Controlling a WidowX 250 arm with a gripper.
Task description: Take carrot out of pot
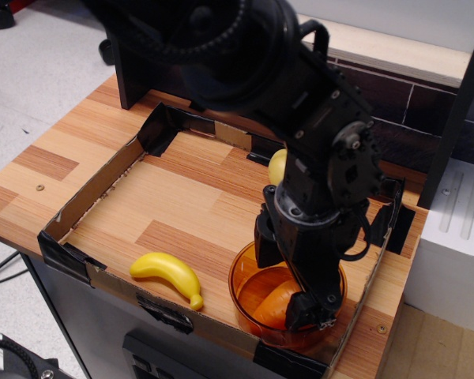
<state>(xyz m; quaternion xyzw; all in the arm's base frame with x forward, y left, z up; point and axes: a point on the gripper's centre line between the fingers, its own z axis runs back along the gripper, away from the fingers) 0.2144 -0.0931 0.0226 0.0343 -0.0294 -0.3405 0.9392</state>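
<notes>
Carrot [270, 301]: lying inside the pot [249, 272], near the tray's front right corner, mostly hidden. Gripper [288, 280]: lowered into the pot over it, likely to grasp; whether it is clenched cannot be told. Banana [169, 274]: front edge. Potato [277, 166]: behind arm. No legible writing.

From here no writing, label, brand or number can be read anywhere. The surfaces in sight are plain, and none carries a sign or a mark that I can make out.

Hand [288, 276] in pot [245, 272], over carrot [270, 303]
</notes>
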